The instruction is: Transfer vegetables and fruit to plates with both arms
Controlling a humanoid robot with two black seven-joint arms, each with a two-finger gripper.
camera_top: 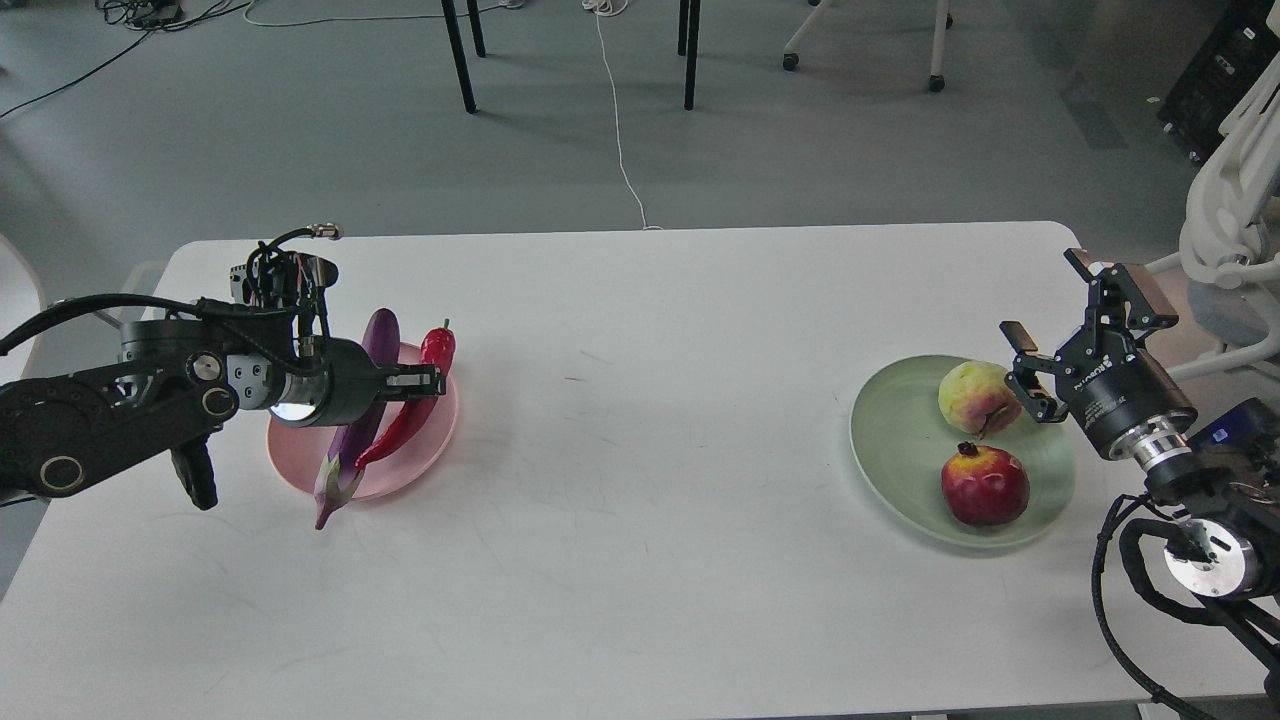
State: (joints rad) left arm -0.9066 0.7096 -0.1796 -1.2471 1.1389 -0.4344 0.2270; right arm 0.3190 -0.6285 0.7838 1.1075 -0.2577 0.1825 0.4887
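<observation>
The long purple eggplant (347, 455) lies on the pale pink plate (432, 440) at the table's left, its calyx end hanging over the near rim. My left gripper (424, 379) is low over this plate and shut on the red chili pepper (398, 432), which lies slanted beside the eggplant. On the pale green plate (888, 432) at the right sit the yellow-green peach (975, 395) and the dark red pomegranate (984, 486). My right gripper (1050, 310) is open and empty, just right of the peach.
The white table (650, 420) carries only the two plates. Beyond its far edge are a grey floor, black chair legs (690, 55) and a white cable (620, 130). A white chair (1225, 230) stands off the right edge.
</observation>
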